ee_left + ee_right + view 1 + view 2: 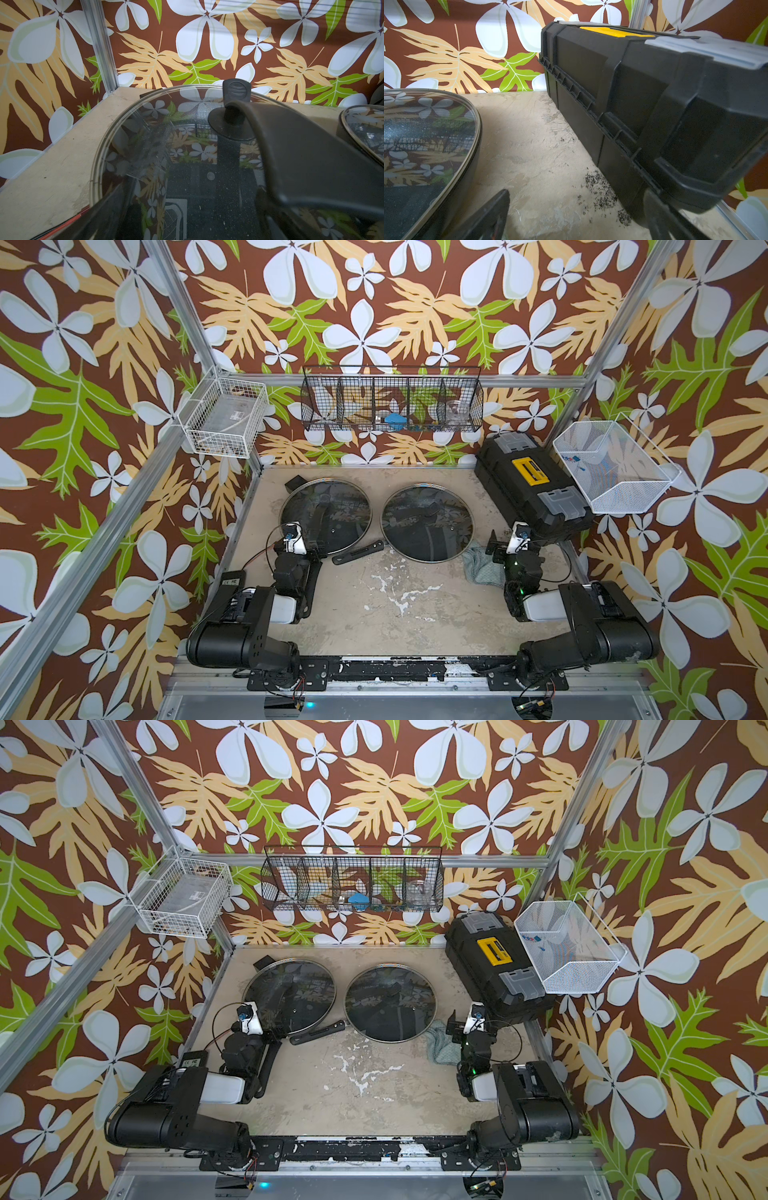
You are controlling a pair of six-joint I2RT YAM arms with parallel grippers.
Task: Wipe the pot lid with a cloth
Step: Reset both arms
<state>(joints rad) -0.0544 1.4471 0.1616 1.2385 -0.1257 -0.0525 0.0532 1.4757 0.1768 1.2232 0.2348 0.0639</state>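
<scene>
Flowery walls stand around the table. My left gripper and right gripper are both spread wide with nothing in them. The cloth lies bunched up against the near right edge of the right lid. My right gripper hangs just right of that lid, my left one over the left lid beside it.

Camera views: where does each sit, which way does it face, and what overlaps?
Top views: overhead above the robot's base, looking down toward the back wall; table, left lid, right lid, toolbox; left arm, right arm, left tool, right tool.
Left wrist: low over the left lid, facing the back wall; a tool finger shows.
Right wrist: low between right lid and toolbox, facing the back wall; both fingers show.
Shared: both wrist views catch the right lid.
</scene>
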